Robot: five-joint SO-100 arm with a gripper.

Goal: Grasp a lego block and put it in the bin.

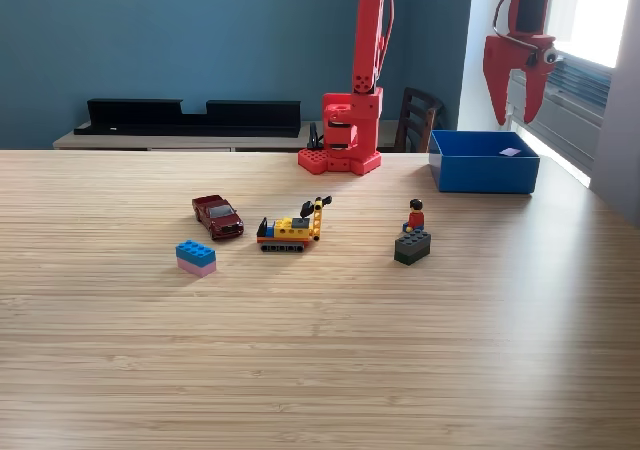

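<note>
1. Your blue-and-pink block (196, 258) lay on the table (320, 370), farthest toward the exterior view's left.
2. The red car (218, 216), digger (291, 229) and seated figure (413, 235) followed.
3. Your gripper (521, 115) hung empty, jaws apart, above the bin (484, 163), which held one small pale piece (510, 152).
</note>
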